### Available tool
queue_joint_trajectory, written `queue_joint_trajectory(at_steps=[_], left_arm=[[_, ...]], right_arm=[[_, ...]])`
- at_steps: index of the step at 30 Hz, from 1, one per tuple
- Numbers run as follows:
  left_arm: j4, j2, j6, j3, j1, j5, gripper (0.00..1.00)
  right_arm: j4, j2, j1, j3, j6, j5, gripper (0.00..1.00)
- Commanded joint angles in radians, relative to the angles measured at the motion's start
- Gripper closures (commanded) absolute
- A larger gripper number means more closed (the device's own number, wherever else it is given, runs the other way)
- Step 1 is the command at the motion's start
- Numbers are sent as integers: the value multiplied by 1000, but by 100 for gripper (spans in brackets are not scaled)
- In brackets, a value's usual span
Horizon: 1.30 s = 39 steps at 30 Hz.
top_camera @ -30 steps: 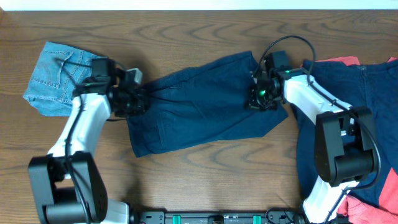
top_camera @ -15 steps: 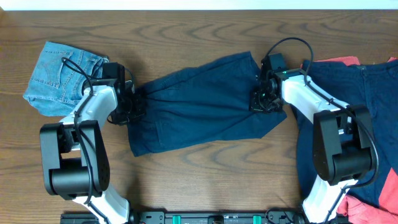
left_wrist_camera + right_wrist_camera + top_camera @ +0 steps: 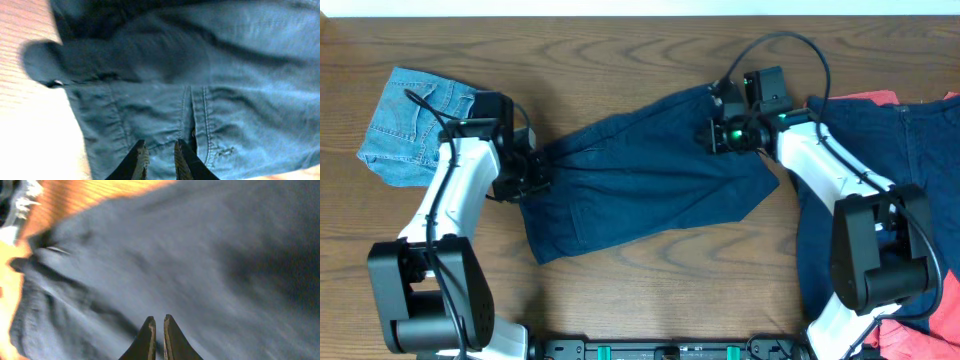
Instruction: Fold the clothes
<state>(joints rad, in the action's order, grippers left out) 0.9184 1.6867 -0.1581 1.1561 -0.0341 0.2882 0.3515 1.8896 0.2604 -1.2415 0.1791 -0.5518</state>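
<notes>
Barely parted, left end effector (image 3: 160, 144) over navy shorts (image 3: 640, 190); right end effector (image 3: 158, 318) pressed together.

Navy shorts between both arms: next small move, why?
Probably lower both tools to the cloth: the navy shorts lie spread out, left tool slightly open, right tool shut, neither visibly pinching cloth, so folding needs a fresh grasp.
</notes>
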Motion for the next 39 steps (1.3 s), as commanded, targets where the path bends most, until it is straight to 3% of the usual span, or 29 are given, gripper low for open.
queue_joint_trajectory(at_steps=[1, 10, 15, 17, 21, 25, 30, 35, 39], left_arm=[[-1, 10, -19, -69, 29, 19, 79], [-126, 12, -69, -285, 62, 16, 79], [-174, 12, -114, -374, 62, -33, 79], [-172, 12, -122, -388, 62, -71, 79], [-140, 12, -121, -390, 62, -127, 80], [-128, 12, -121, -390, 62, -162, 79], [-107, 11, -117, -367, 62, -162, 80], [26, 2, -95, -236, 62, -130, 80], [98, -35, -41, -102, 62, -59, 80]], right_arm=[[-53, 46, 75, -2, 58, -60, 94], [-249, 235, 228, -2, 161, -15, 99], [-332, 327, 212, -2, 483, 399, 99], [-399, 353, 185, -2, 533, 451, 99], [-518, 367, 121, -2, 534, 439, 99], [-532, 358, 37, -8, 525, 415, 99], [-521, 281, -70, -8, 357, 136, 99], [-344, 100, -121, -8, 244, -60, 97], [-61, -46, -108, -8, 131, -80, 93]])
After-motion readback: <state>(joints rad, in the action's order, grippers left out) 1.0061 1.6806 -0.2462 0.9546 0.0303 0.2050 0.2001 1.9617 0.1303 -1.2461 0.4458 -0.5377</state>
